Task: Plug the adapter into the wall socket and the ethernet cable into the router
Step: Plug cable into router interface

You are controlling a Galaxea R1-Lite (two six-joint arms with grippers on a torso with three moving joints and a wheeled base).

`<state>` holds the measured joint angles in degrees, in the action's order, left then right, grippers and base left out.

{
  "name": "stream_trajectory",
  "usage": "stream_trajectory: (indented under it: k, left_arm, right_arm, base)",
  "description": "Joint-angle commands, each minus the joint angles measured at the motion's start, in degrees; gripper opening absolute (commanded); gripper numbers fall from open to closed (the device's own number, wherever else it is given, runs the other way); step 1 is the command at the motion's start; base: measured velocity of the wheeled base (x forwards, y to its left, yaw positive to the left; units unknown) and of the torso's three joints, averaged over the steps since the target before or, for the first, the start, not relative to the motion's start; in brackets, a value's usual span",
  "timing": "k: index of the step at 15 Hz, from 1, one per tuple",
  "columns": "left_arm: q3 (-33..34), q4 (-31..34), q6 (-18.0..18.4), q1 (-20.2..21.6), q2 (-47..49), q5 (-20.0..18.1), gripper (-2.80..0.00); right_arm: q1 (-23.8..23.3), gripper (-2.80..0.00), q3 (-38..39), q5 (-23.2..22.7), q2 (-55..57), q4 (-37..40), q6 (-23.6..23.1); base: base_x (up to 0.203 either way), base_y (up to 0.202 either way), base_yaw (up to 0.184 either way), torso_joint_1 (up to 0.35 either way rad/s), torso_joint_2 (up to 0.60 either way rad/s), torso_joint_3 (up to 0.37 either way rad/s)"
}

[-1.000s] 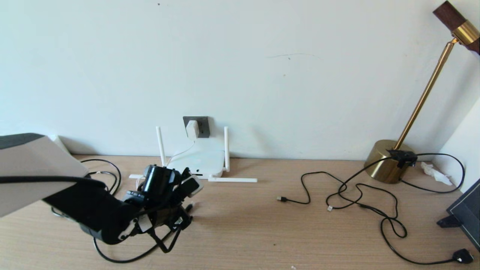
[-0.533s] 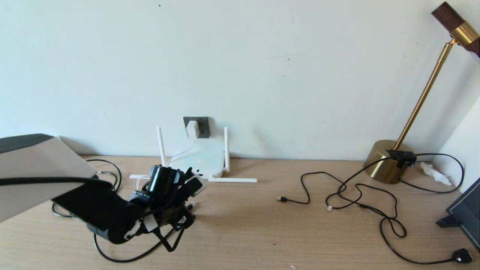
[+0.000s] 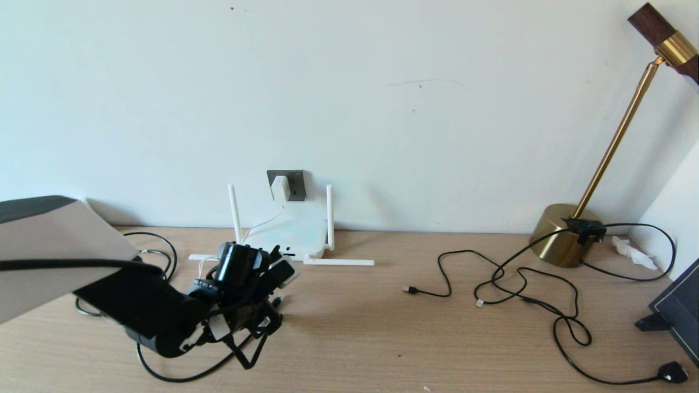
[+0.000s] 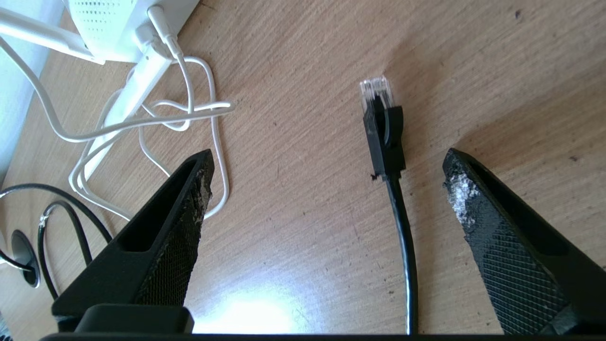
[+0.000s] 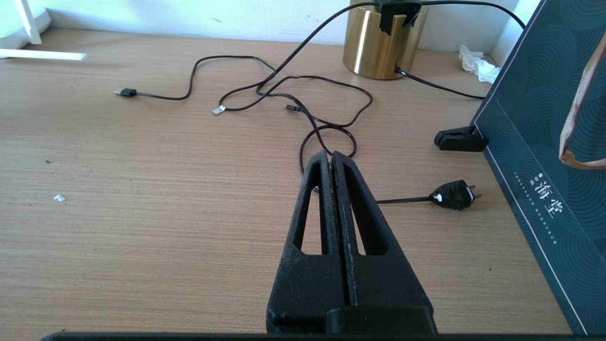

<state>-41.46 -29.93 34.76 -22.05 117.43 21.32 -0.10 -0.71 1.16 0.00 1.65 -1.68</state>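
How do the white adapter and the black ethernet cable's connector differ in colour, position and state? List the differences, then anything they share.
1. The adapter is a white cube; the ethernet cable is black with a clear tip.
2. The adapter sits up on the wall, plugged into the wall socket; the ethernet cable lies flat on the desk, unplugged.
3. The ethernet cable lies between the open left end effector's fingers; nothing is near the adapter.

Both trail a cord.
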Motion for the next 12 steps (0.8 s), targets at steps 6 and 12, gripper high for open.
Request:
stream_trajectory:
  k: [6,12]
  left_arm:
    - [1.0,-0.2,0.2,0.1,0.5,0.1,0.00]
    - [0.7,-0.2,0.0,0.1,1.7,0.1,0.00]
  right_arm:
    - [0.0,-2.80,0.0,0.0,0.1,0.0,0.0]
    - [0.0,-2.80,0.0,0.1,0.0,0.0,-0.1]
  base:
    - [0.000,0.000,0.000,0.000,0.00,0.000]
    - [0.000,0.000,0.000,0.000,0.00,0.000]
